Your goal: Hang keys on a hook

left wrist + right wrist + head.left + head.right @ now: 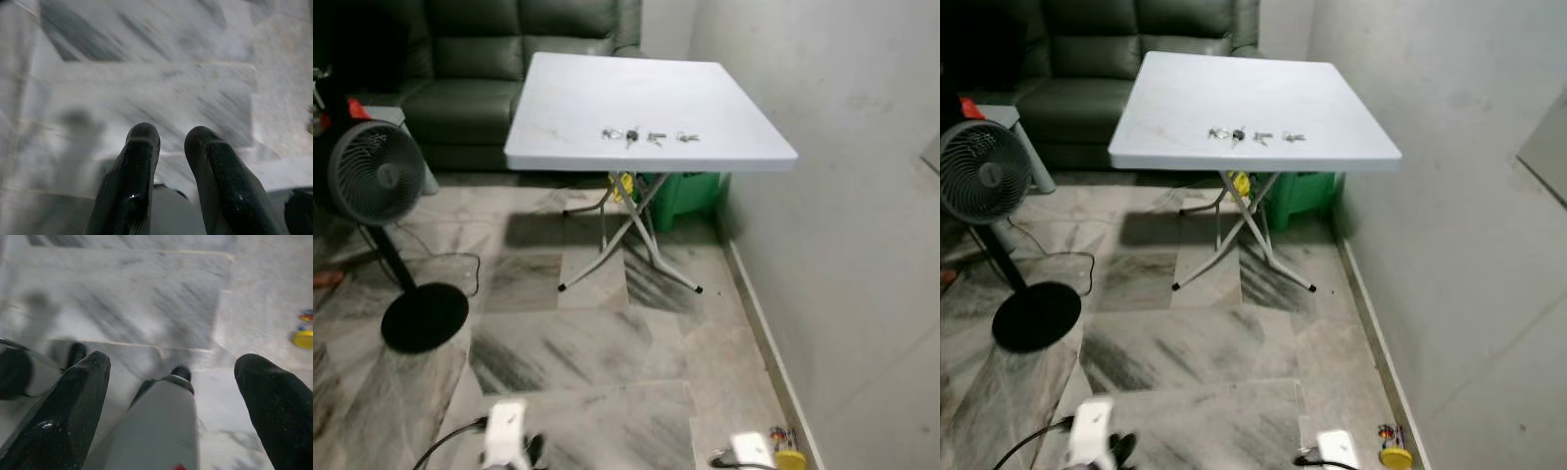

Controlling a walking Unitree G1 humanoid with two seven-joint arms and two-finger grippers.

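Standing well back from the tabletop [705, 98], you are at the approach step: the keys [649, 136] lie in a short row near its front edge, untouched. Both arms hang low over the marble floor [146, 88], the left gripper [171, 144] slightly parted, the right gripper [171, 364] spread wide, both empty. Next, walk closer and reach. No hook can be made out, and the keys are in four small bunches.

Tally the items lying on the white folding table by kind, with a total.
Small metal key bunches in a row near the front edge of the white folding table: 4
Total: 4
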